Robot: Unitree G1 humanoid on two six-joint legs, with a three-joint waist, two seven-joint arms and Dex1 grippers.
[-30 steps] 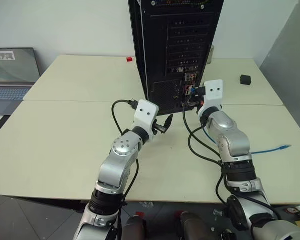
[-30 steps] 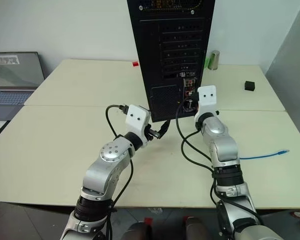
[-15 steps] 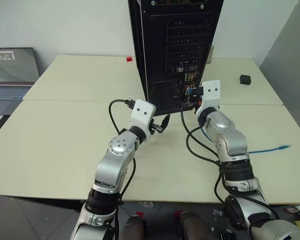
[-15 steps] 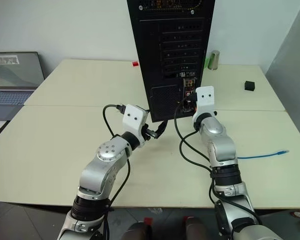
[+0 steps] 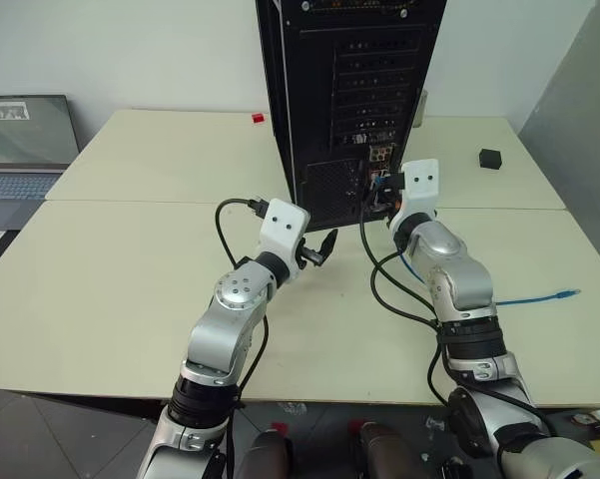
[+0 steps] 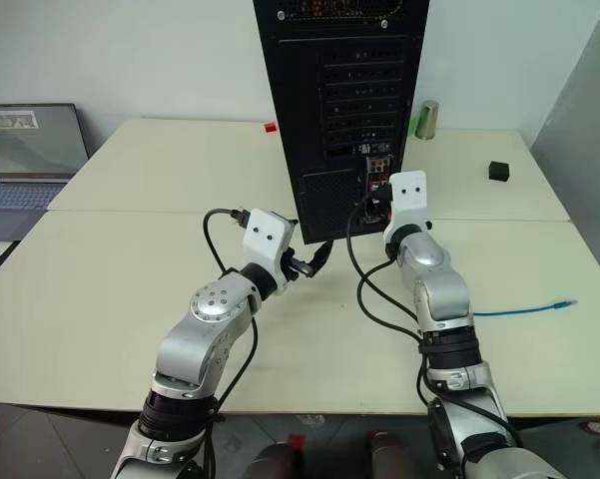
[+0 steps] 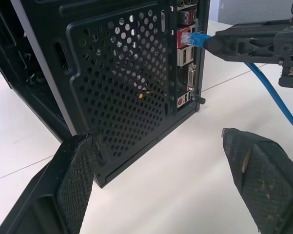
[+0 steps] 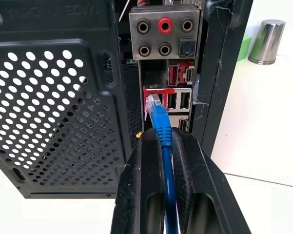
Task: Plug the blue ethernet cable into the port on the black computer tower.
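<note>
The black computer tower (image 5: pixel 349 90) stands upright on the table with its rear facing me. My right gripper (image 8: pixel 162 139) is shut on the blue ethernet cable (image 8: pixel 164 134) just behind its clear plug (image 8: pixel 152 104). The plug's tip sits at the mouth of the red-framed port (image 8: pixel 158 91) in the socket panel; I cannot tell if it is seated. The cable's other end (image 5: pixel 564 294) lies on the table to the right. My left gripper (image 7: pixel 155 135) is open and holds nothing, low in front of the tower's perforated grille (image 7: pixel 129 83), left of the right gripper (image 7: pixel 224 43).
A grey laptop (image 5: pixel 25 145) sits at the far left. A small black box (image 5: pixel 490 158) lies at the back right, and a metal cylinder (image 6: pixel 428 119) stands beside the tower. A small red object (image 5: pixel 259 118) lies behind the tower on the left. Black arm cables (image 5: pixel 384 284) loop beside the right arm.
</note>
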